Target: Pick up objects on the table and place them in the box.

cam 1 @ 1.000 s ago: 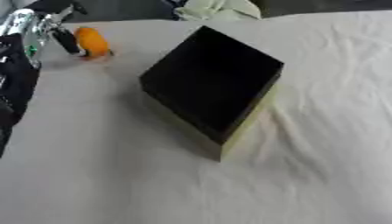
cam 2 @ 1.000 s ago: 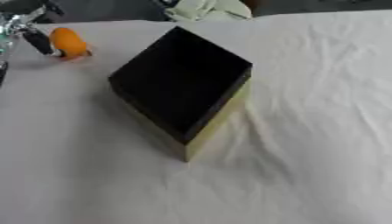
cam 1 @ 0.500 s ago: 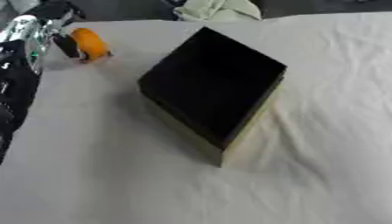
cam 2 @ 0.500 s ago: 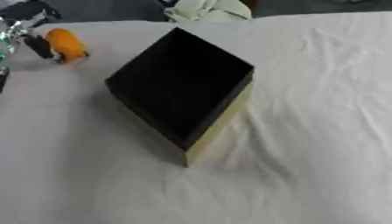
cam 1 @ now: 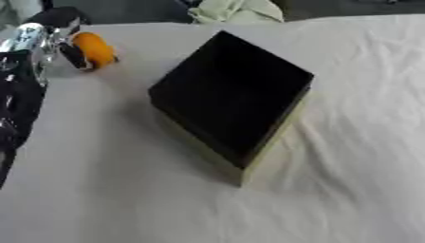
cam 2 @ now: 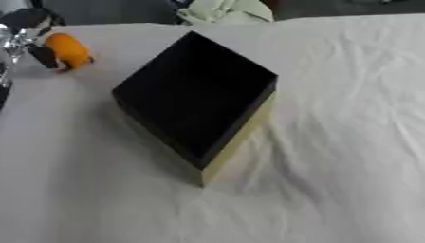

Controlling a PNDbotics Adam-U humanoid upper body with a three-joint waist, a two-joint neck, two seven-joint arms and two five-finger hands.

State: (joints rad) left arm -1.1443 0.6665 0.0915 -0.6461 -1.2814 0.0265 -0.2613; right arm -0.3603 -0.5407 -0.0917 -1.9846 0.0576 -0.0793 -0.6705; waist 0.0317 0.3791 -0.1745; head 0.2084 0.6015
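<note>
Left hand [cam 1: 51, 40]: upper left corner of both views, black and silver, arm running down the left edge. Fingers open around the orange object [cam 1: 93, 49], one dark finger crossing its left face.

Orange object: rounded, bright orange, at the far left of the table [cam 1: 99, 190], at the left hand's open fingers and well apart from the box; whether it rests on the cloth cannot be told.

Box [cam 1: 232, 92]: centre of the table, turned corner-on to the camera, dark interior, pale yellow outer wall showing along its right near side. Nothing visible inside.

Table: covered in white cloth, wrinkled on the right side.

Pale cloth bundle [cam 1: 236, 10]: far edge, beyond the box.
</note>
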